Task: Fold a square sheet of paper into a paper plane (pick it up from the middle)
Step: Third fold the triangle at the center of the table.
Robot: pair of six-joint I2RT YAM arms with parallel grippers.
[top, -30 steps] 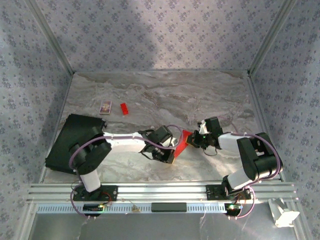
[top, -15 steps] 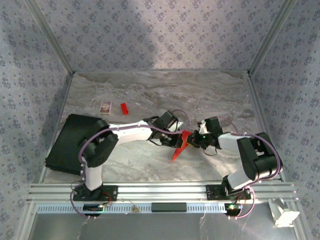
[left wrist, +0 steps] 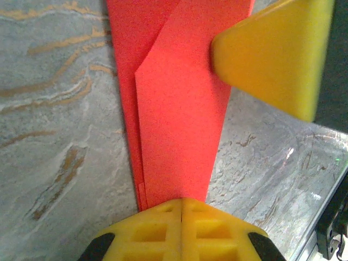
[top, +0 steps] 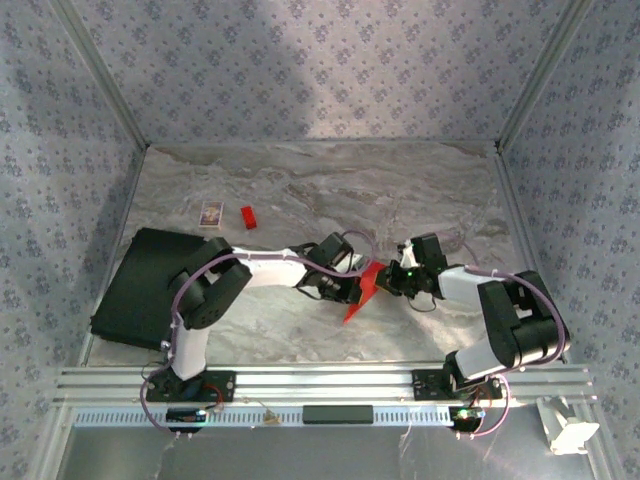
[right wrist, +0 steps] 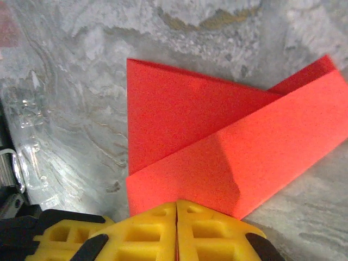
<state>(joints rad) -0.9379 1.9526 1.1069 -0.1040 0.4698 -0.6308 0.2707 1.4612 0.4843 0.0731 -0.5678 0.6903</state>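
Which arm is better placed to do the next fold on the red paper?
Probably left. The left gripper pinches the red paper partway along, in line with the long crease, so it could run along it. The right gripper pinches a side flap, better for holding.

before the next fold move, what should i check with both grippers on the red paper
1. Left gripper shut on the red paper: ok.
2. Right gripper shut on the paper's edge: ok.
3. Folded layers lie flat on each other with no tear visible, in both wrist views: ok.
4. Gap between the two grippers: only a few cm. In the left wrist view, the other yellow finger sits close over the paper.
5. Small red block and patterned card lie well away from the paper: ok.
6. Paper's pointed end resting on the table or lifted: cannot tell.
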